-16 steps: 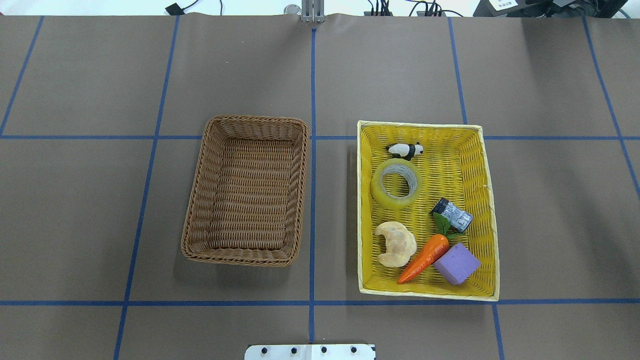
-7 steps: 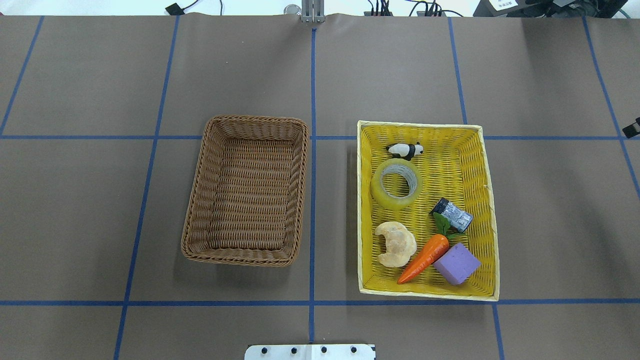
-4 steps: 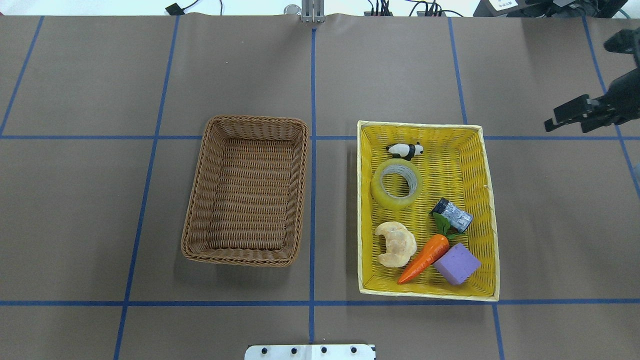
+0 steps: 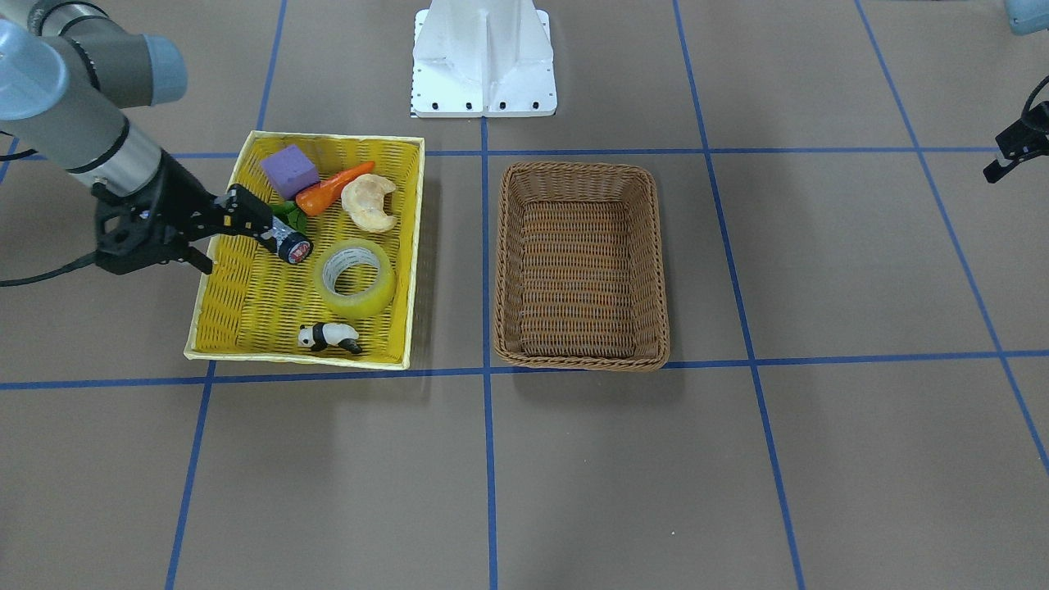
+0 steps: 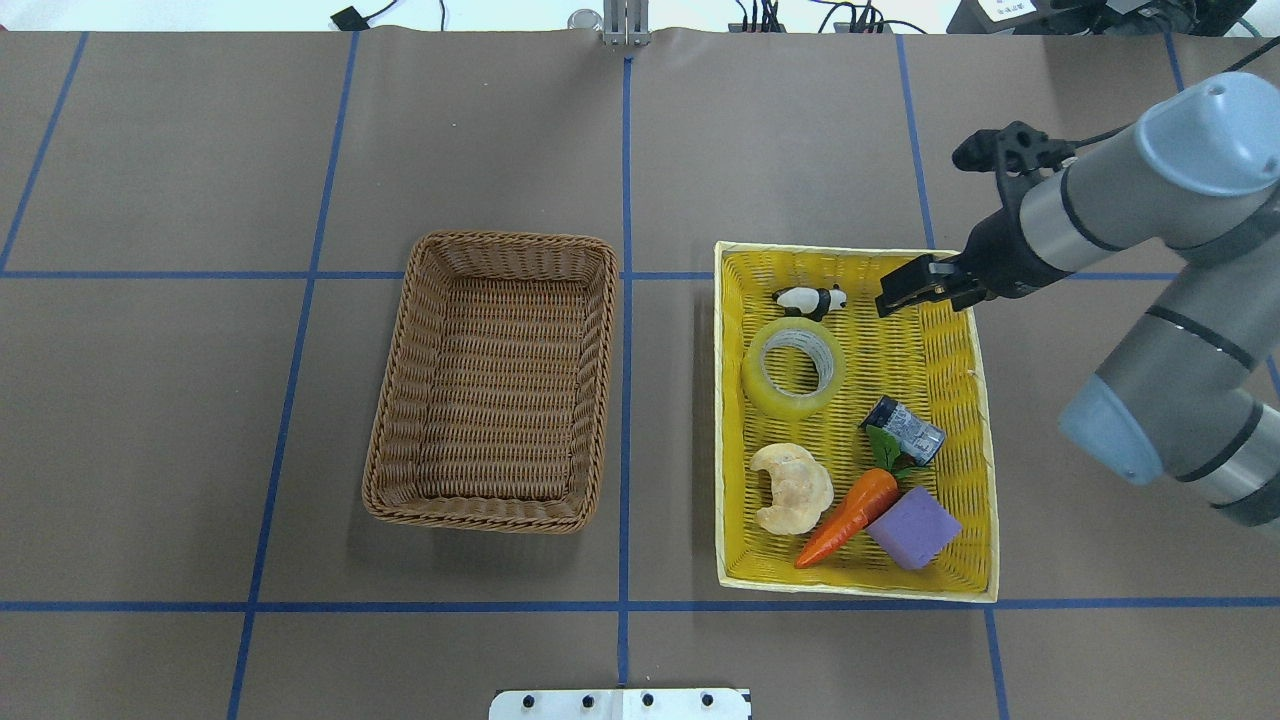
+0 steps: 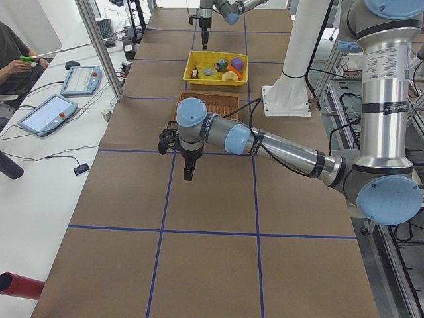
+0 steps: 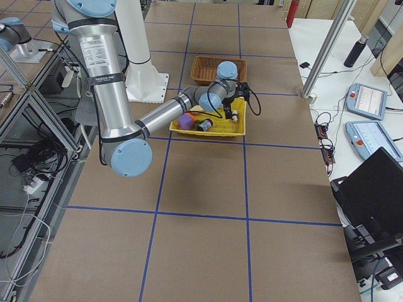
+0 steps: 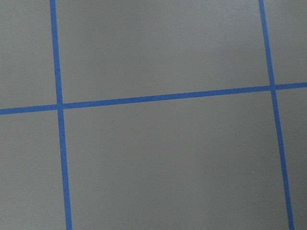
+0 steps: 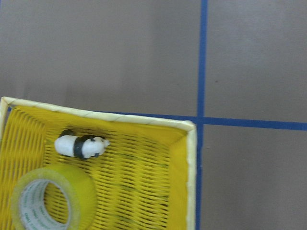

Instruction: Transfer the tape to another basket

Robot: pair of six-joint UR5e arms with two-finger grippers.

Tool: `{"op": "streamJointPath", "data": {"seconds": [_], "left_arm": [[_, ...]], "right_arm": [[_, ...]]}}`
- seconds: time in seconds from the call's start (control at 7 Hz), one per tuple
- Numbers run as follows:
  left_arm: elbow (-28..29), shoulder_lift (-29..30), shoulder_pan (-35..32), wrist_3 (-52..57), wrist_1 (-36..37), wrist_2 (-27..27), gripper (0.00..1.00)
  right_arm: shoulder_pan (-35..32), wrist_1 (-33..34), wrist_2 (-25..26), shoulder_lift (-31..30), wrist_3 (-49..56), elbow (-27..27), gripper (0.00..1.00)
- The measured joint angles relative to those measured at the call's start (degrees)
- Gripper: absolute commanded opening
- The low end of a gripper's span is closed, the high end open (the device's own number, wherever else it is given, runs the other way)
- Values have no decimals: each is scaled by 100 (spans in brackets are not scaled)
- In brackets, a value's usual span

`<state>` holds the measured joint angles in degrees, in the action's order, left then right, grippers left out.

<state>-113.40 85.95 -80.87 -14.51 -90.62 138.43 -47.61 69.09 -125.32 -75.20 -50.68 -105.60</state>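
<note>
The jaws of the right gripper, spread wide above the yellow tray toward the right edge of the table, should be lowered astride the wall of the tape lying flat in it, the nearby panda figurine being avoided

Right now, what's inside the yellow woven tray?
Inside the yellow woven tray: yellowish translucent tape roll, small panda figure, grey cylinder, pale croissant, orange carrot, purple block. The black right tool hides some floor.

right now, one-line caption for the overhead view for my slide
Right gripper hovers at a far corner of the yellow tray, tape untouched inside; basket alongside.
</note>
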Motion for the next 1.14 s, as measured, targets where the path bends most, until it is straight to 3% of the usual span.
{"op": "streamJointPath", "data": {"seconds": [0.43, 0.86, 1.14], "left_arm": [[-307, -132, -13, -74, -8, -6, 98], [-549, -222, -16, -145, -3, -14, 98], [-589, -227, -16, -151, 0, -17, 98]], "right_arm": [[474, -15, 523, 393, 707, 500, 95], [511, -43, 550, 809, 751, 1105, 96], [539, -27, 515, 841, 737, 1234, 96]]}}
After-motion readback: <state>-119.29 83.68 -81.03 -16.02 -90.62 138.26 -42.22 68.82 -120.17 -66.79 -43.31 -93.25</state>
